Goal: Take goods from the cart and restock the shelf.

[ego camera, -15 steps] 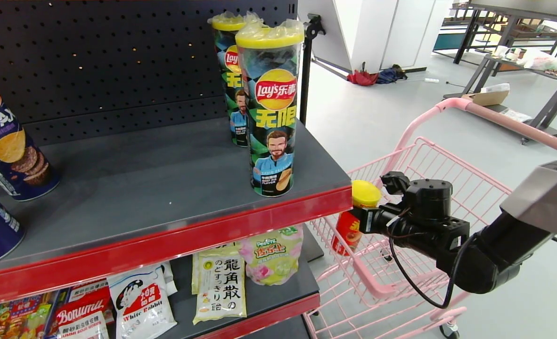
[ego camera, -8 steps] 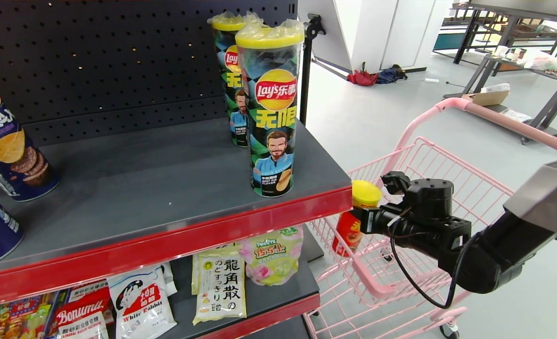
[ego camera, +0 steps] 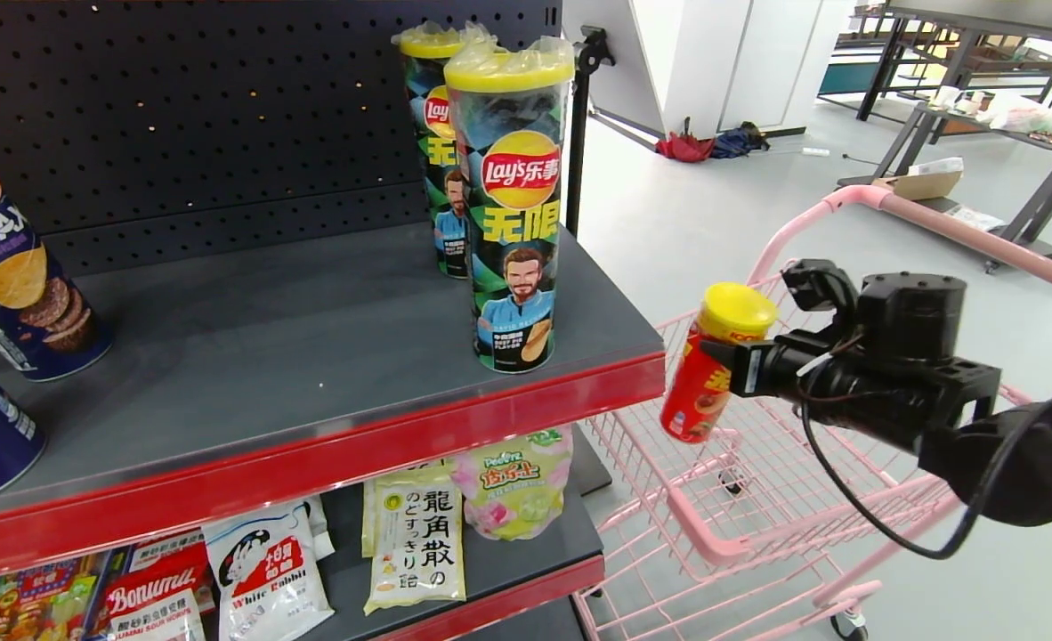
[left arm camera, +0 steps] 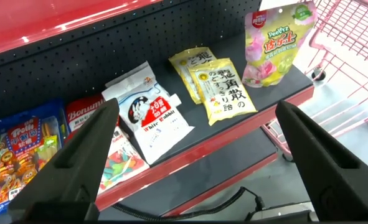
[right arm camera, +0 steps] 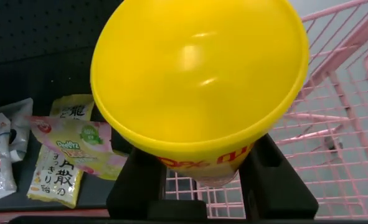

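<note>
Left gripper (left arm camera: 196, 124), fingers spread and holding nothing, hangs before the lower shelf (left arm camera: 171, 167), which carries about six packets (those at the left end are hard to tell apart). Right gripper (ego camera: 740, 367), fingers pinching the one red can (ego camera: 699, 401) just under its yellow lid, has risen out of the cart (ego camera: 708, 539) and holds the can tilted above the basket, just off the upper shelf's (ego camera: 268, 329) front right corner; the pick looks done and placing is next. On that shelf stand two tall green cans (ego camera: 513, 214) at the right edge, one behind the other, and two blue cans (ego camera: 10, 267) at the left edge.
</note>
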### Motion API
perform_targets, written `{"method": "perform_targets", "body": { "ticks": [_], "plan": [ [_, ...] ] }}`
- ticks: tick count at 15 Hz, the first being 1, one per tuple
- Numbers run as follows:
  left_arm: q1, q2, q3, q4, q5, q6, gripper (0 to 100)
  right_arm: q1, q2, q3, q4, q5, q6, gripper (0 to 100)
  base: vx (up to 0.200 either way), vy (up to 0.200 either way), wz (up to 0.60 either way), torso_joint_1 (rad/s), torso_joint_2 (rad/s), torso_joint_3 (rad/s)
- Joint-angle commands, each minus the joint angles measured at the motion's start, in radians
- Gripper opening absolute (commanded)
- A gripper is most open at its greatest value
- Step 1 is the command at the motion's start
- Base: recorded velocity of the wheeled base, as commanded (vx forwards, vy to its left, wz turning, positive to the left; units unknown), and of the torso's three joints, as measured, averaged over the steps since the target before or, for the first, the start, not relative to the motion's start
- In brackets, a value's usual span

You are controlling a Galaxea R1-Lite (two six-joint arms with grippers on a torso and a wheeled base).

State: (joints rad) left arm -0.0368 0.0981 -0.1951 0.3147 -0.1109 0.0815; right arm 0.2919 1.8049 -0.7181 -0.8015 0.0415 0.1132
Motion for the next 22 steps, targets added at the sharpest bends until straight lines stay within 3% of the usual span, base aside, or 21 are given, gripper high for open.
{"method": "perform_targets", "body": {
  "ticks": [1, 2, 4, 6, 12, 15, 22],
  "plan": [
    [0.0, -0.001, 0.005, 0.0, -0.001, 0.0, 100, -0.042, -0.265, -0.077, 0.203, -0.005, -0.049, 0, 0.0, 0.0, 0.0, 0.0, 0.0, 0.0],
    [0.0, -0.001, 0.006, 0.0, -0.001, 0.0, 100, -0.045, -0.331, -0.107, 0.304, -0.022, -0.049, 0, 0.0, 0.0, 0.0, 0.0, 0.0, 0.0],
    [-0.002, 0.006, 0.005, 0.0, -0.004, 0.0, 100, -0.069, -0.532, -0.167, 0.636, -0.101, -0.064, 0, 0.0, 0.0, 0.0, 0.0, 0.0, 0.0],
    [-0.002, 0.011, 0.003, 0.0, -0.018, 0.0, 100, -0.083, -0.703, -0.161, 0.869, -0.109, -0.083, 0, 0.0, 0.0, 0.0, 0.0, 0.0, 0.0],
    [0.0, 0.074, -0.05, 0.0, -0.01, 0.001, 100, -0.163, -1.15, 0.111, 1.188, -0.118, -0.127, 0, 0.0, 0.0, 0.0, 0.0, 0.0, 0.0],
    [-0.002, 0.144, -0.084, -0.006, -0.009, 0.043, 100, -0.175, -1.202, 0.12, 1.236, -0.127, -0.138, 0, 0.0, 0.0, 0.0, 0.0, 0.0, 0.0],
    [-0.002, 0.135, -0.087, -0.006, -0.01, 0.047, 100, -0.185, -1.23, 0.12, 1.236, -0.132, -0.173, 0, 0.0, 0.0, 0.0, 0.049, -0.14, -0.09]
  ]
}}
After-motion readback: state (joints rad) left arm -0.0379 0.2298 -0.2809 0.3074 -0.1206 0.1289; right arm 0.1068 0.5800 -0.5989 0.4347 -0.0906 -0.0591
